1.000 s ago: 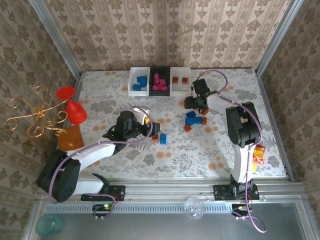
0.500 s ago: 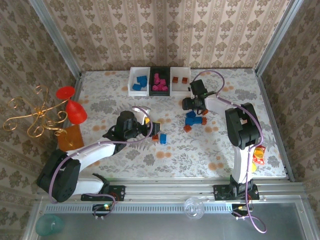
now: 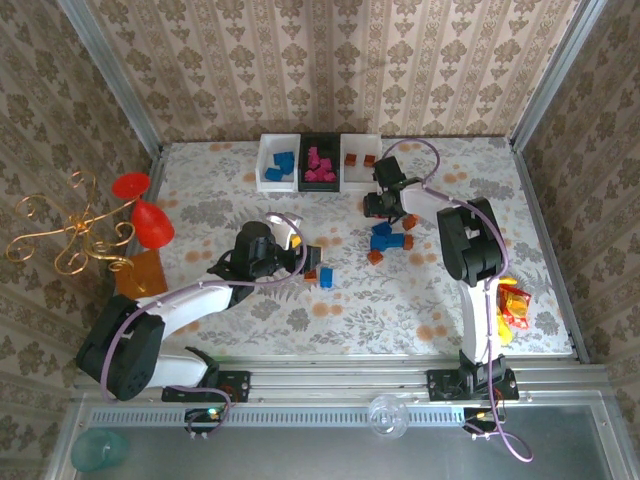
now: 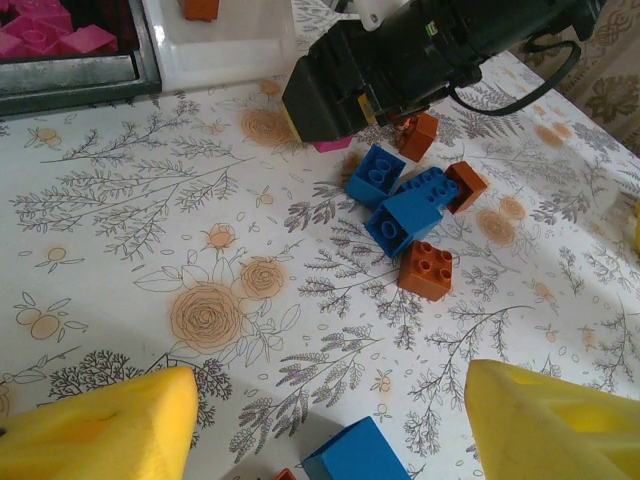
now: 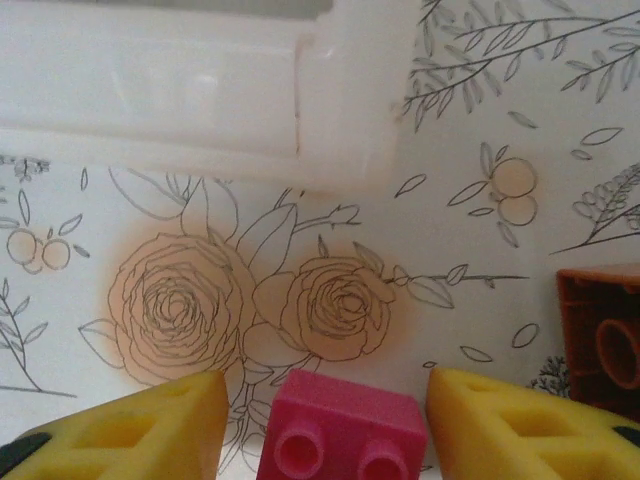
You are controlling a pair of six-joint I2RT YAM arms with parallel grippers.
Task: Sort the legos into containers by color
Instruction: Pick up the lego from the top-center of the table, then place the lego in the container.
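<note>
Three containers stand in a row at the back: a white bin (image 3: 278,162) with blue legos, a black bin (image 3: 320,162) with pink ones, and a white bin (image 3: 360,160) with orange ones. My right gripper (image 3: 385,207) (image 5: 328,385) is low on the table just in front of the right white bin (image 5: 200,100). It is open, its yellow fingers either side of a pink lego (image 5: 340,435), with a small gap on the left. My left gripper (image 3: 303,262) (image 4: 328,400) is open over a blue lego (image 4: 355,455). Blue (image 4: 415,208) and orange (image 4: 428,270) legos lie loose between the arms.
An orange lego (image 5: 600,340) lies just right of my right gripper's fingers. At the table's left are a red goblet-like object (image 3: 150,222), a gold wire stand (image 3: 70,235) and an orange block (image 3: 140,272). A yellow and red packet (image 3: 515,310) lies at the right edge.
My right gripper has shifted a little left and back toward the bins, and its jaws have narrowed around the pink lego. The left arm has not moved.
</note>
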